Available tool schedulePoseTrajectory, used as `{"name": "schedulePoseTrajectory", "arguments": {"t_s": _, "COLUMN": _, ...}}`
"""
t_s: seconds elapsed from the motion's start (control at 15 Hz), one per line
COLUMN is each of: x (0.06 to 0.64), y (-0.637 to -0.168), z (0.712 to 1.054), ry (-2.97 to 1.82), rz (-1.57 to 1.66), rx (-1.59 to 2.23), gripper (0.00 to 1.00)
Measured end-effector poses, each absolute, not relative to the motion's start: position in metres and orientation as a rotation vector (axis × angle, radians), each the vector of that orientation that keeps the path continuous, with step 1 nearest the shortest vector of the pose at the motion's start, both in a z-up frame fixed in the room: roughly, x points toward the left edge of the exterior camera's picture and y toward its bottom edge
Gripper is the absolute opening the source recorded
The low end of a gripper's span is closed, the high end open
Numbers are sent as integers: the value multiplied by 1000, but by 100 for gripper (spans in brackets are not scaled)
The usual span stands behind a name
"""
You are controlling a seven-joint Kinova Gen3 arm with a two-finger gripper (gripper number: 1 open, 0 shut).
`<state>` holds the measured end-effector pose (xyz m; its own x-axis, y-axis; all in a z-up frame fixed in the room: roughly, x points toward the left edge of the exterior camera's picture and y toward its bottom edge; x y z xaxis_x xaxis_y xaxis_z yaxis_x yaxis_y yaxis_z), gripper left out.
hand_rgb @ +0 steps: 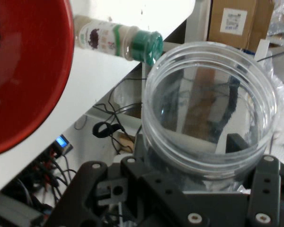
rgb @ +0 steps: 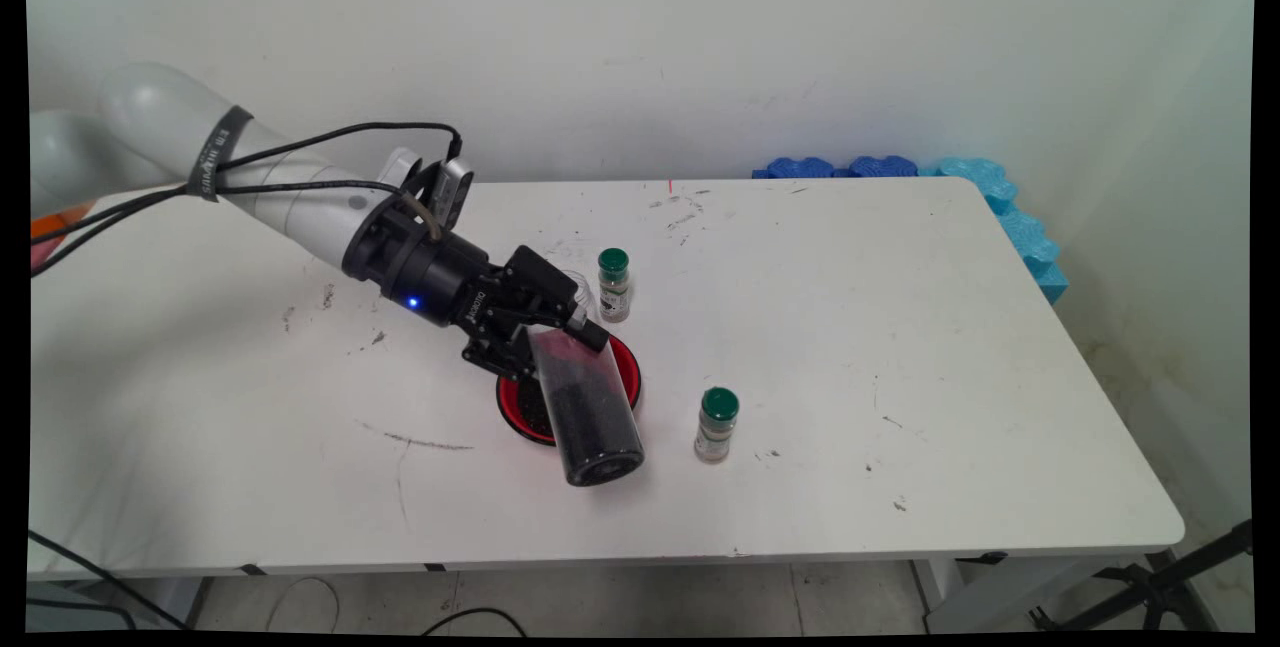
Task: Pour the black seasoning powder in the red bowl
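My gripper (rgb: 560, 339) is shut on a clear plastic jar (rgb: 588, 412) and holds it tilted over a red bowl (rgb: 626, 367) near the middle of the white table (rgb: 900, 347). Dark grains fill the jar's lower part, and some lie in the bowl. In the hand view the jar (hand_rgb: 210, 113) sits between the black fingers (hand_rgb: 132, 172), with its round rim showing and the red bowl (hand_rgb: 33, 71) at the left. A small spice bottle (rgb: 613, 284) with a green cap stands just behind the bowl. A second one (rgb: 716, 424) stands to its right and shows in the hand view as the spice bottle (hand_rgb: 116, 37).
Blue foam pieces (rgb: 1000, 202) line the table's back right corner and right edge. Dark scuff marks are scattered over the tabletop. Black cables (rgb: 300, 142) hang along the arm. Below the table edge the hand view shows cardboard boxes (hand_rgb: 234, 21) and cables on the floor.
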<state>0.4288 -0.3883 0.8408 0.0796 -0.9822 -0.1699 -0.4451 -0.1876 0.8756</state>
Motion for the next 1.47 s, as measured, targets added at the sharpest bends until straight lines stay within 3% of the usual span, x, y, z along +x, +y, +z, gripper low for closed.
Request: {"name": "schedulePoseTrajectory", "arguments": {"t_s": 1.47, "x": 436, "y": -388, "z": 828, "ry": -819, "rz": -1428, "rx": 2162, "gripper": 0}}
